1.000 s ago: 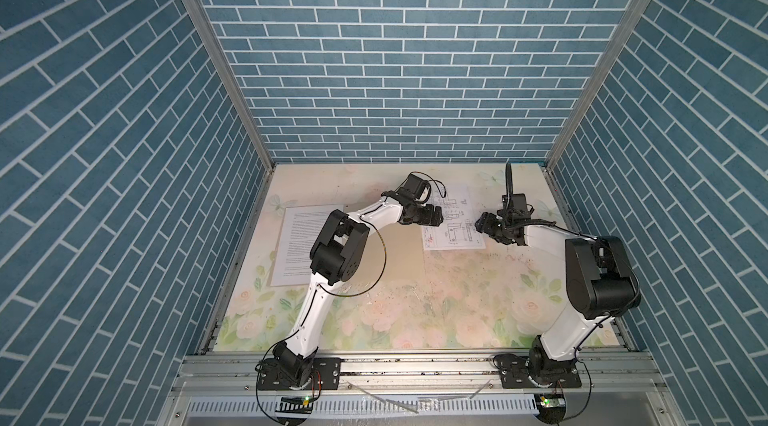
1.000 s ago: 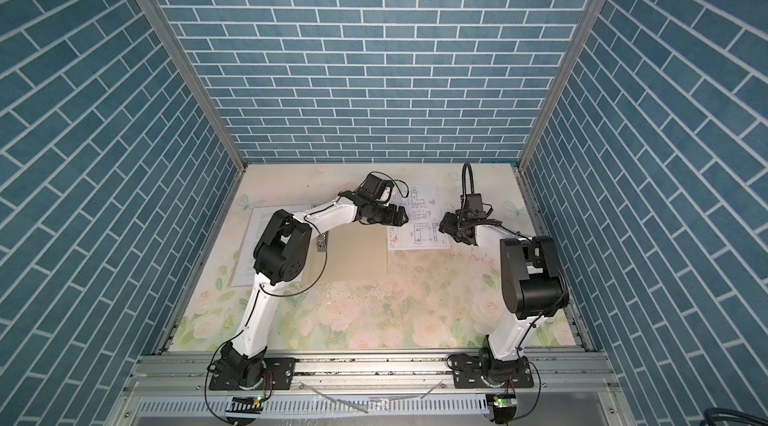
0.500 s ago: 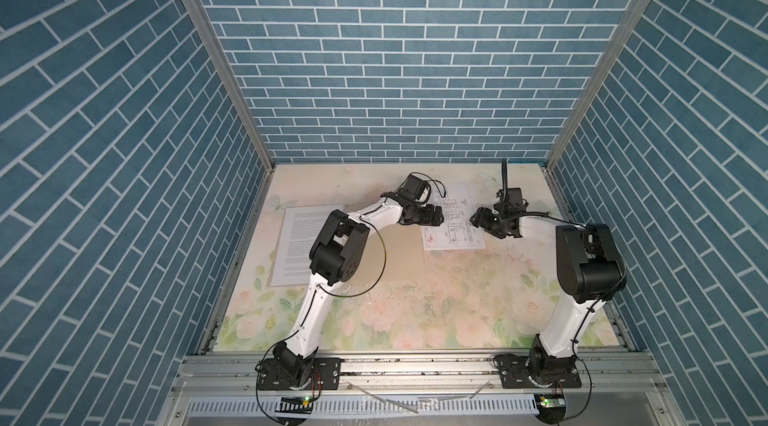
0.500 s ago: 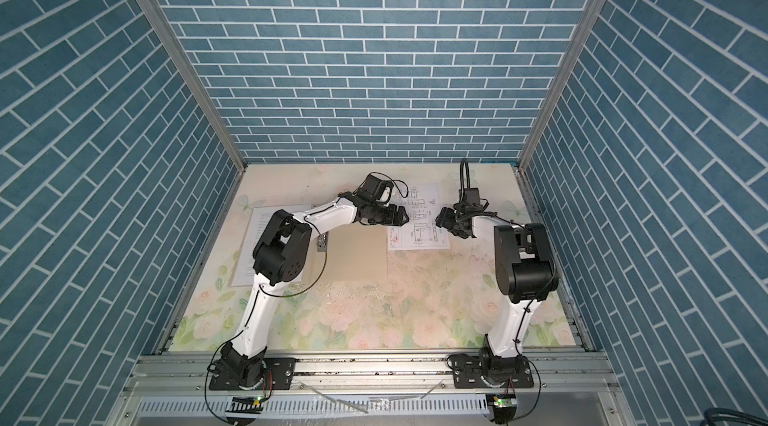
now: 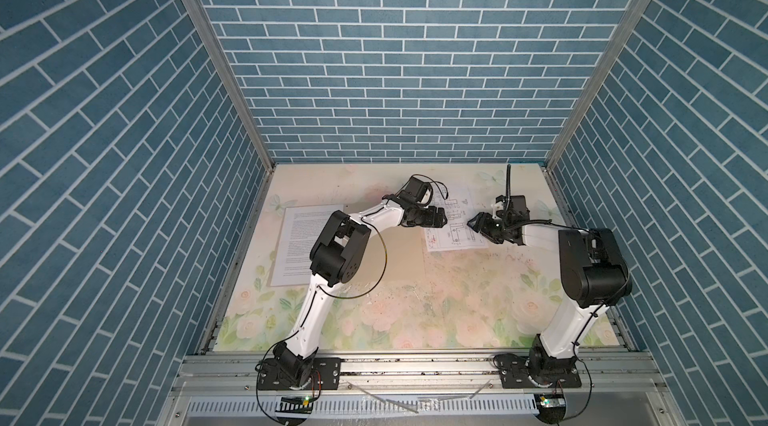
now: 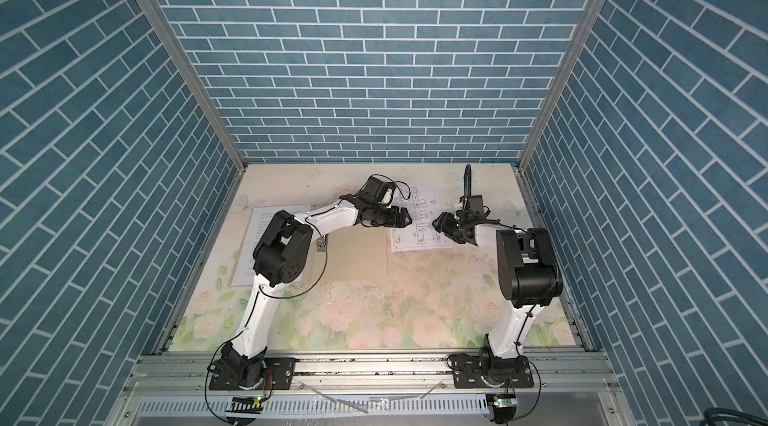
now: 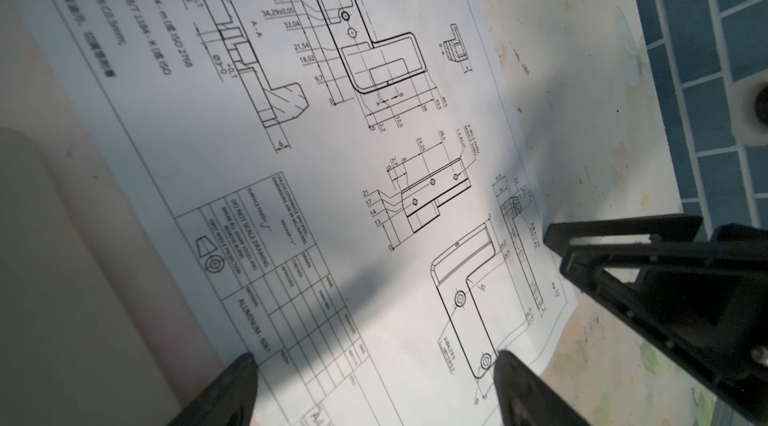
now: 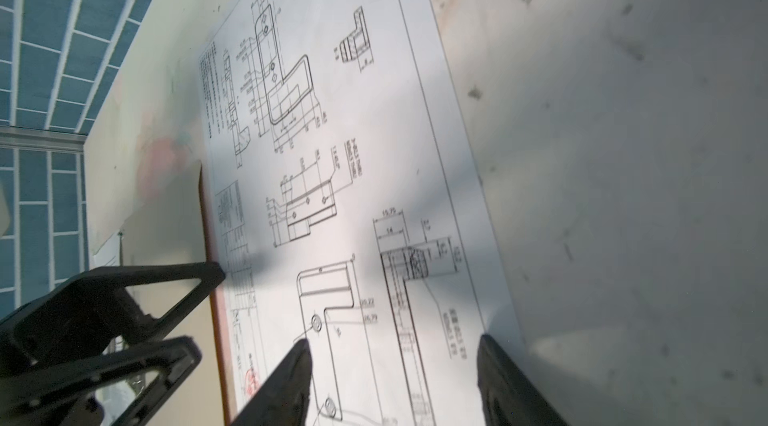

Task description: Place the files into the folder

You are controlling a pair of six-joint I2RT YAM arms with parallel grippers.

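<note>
Files both outside folder (image 5: 397, 257) yet: drawing sheet (image 5: 454, 233) flat at its right edge, text sheet (image 5: 296, 245) left. Right gripper (image 5: 473, 222) just slid in over drawing, fingers apart, narrowing slightly. Left gripper (image 5: 443, 216) unmoved, fingers wide. Pinch probably next, nothing held.
</note>
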